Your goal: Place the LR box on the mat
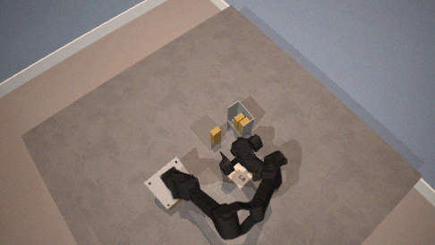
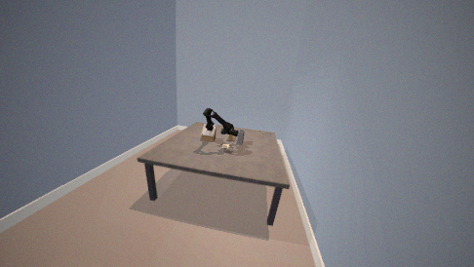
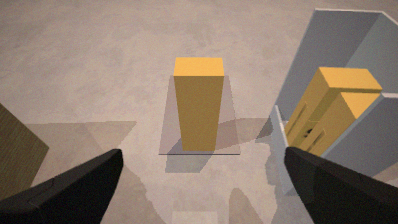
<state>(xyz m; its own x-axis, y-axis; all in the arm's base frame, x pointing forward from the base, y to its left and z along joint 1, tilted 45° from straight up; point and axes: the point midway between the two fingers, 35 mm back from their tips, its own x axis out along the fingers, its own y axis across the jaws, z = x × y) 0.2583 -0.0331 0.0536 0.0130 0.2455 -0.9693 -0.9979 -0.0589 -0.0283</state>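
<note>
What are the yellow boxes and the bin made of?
The yellow boxes look like plain, dull cardboard, maybe plastic: flat sides, crisp edges, no shine. The bin could be smooth grey plastic or painted metal: its walls are thin and evenly coloured.

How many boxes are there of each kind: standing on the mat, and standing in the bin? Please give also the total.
Yellow box on the grey mat: 1
Yellow boxes in the bin: 2
Total: 3

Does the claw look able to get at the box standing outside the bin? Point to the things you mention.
Probably yes: the claw point(image 1: 230, 147) point(image 3: 204, 155) is open, and nothing shows between it and the box point(image 1: 216, 135) point(image 3: 198, 110).
</note>
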